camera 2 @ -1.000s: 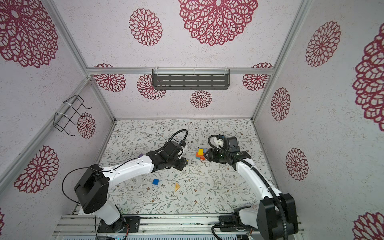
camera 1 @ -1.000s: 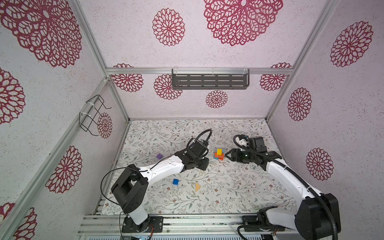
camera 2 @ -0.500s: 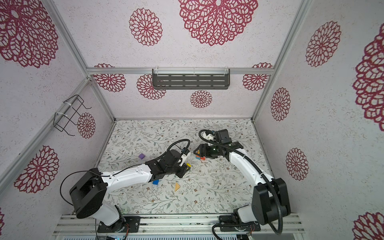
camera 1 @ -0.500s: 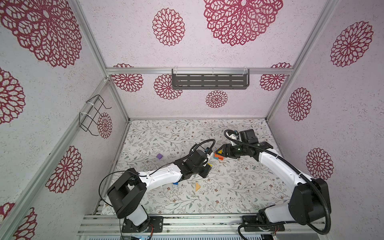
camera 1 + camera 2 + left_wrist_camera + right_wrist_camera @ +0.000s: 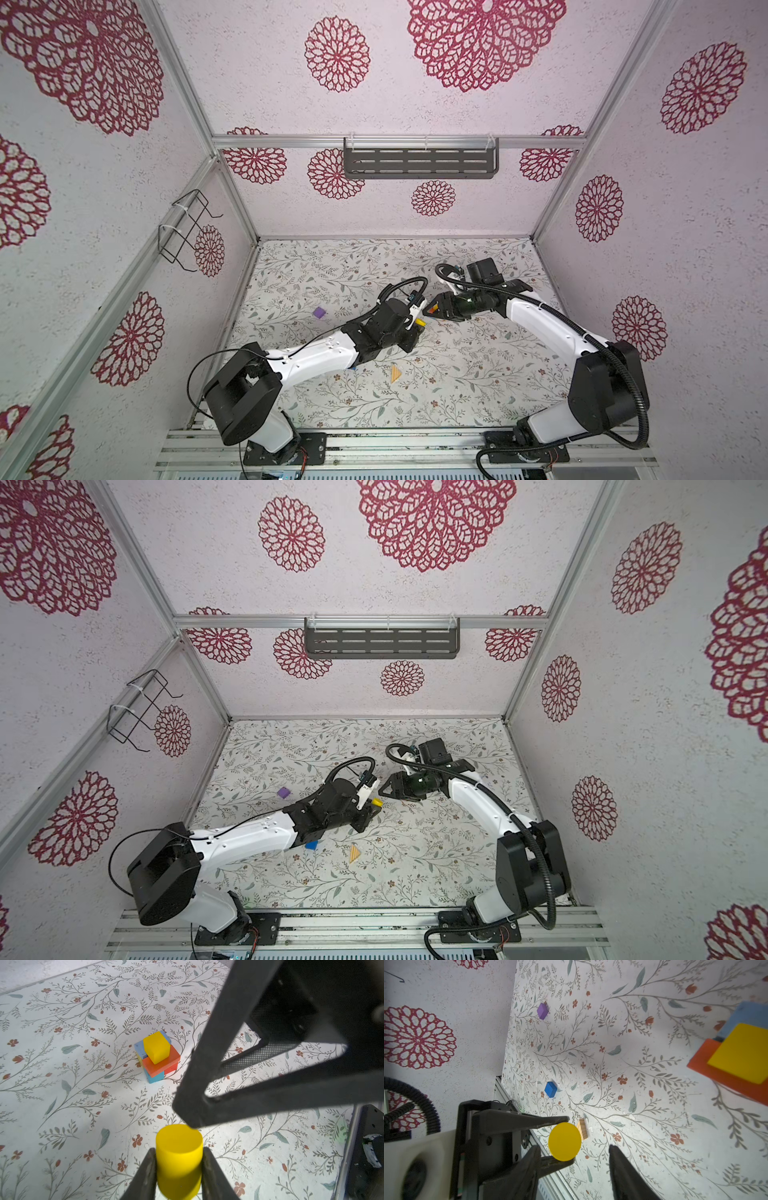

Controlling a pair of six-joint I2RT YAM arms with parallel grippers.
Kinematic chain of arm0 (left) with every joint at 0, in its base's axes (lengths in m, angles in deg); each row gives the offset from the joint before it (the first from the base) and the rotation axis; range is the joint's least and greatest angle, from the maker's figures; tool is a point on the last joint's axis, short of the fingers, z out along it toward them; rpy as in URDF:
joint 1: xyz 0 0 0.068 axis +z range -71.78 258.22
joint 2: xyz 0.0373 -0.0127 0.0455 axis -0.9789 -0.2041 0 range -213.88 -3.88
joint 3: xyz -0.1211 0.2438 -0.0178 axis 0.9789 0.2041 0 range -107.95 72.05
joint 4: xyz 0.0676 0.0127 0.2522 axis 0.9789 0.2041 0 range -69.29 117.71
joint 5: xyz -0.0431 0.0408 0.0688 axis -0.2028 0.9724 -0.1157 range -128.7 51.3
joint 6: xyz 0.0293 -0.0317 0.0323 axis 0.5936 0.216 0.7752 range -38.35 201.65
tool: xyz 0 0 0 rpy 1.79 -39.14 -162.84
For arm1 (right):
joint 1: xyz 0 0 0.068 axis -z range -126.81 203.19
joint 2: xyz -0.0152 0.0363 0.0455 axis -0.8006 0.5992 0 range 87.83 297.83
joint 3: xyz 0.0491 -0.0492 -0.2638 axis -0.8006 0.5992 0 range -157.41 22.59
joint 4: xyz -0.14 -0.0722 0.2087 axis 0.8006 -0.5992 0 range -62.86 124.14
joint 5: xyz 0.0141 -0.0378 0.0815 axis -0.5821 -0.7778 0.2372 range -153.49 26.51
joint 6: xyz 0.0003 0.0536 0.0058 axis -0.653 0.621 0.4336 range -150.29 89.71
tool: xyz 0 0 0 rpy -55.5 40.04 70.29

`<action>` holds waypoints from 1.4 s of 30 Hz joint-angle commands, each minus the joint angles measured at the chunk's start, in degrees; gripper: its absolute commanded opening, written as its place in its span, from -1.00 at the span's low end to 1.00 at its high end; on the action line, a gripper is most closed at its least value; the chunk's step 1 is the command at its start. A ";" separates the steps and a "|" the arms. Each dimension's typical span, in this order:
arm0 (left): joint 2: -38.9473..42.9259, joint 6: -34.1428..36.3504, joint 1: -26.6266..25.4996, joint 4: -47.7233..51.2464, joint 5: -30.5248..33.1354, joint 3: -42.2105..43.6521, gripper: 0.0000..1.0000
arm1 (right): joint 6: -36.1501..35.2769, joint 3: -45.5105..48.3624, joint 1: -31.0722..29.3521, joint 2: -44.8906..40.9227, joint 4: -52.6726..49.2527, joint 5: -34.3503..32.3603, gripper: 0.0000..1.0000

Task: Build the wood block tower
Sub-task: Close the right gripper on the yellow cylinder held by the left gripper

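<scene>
Right tool (image 5: 429,311) nearer yellow cylinder (image 5: 419,322)

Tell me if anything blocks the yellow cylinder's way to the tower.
Yes, the open right gripper. In the left wrist view one of its fingers slants down close beside the tower, its tip at the top edge of the yellow cylinder that the left gripper holds.
</scene>
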 commanded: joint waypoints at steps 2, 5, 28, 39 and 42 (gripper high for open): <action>1.80 2.06 0.11 -3.12 0.42 1.16 -0.37 | -1.72 -0.71 -0.40 0.04 -0.52 2.45 0.05; 1.82 2.18 0.19 -2.54 0.38 1.05 -0.37 | -0.96 -0.36 -0.47 0.22 0.39 2.53 0.02; 0.89 2.05 0.11 -3.22 -0.81 -1.66 -0.37 | -0.17 -0.97 -2.82 3.21 2.16 2.64 -0.05; 0.54 2.16 0.16 -3.41 -0.36 -2.00 -0.38 | -0.37 -1.39 -2.86 3.69 2.12 2.59 -0.36; 0.37 2.30 0.12 -3.58 0.16 -2.03 -0.37 | -0.39 -1.47 -2.86 3.77 2.11 2.77 -0.48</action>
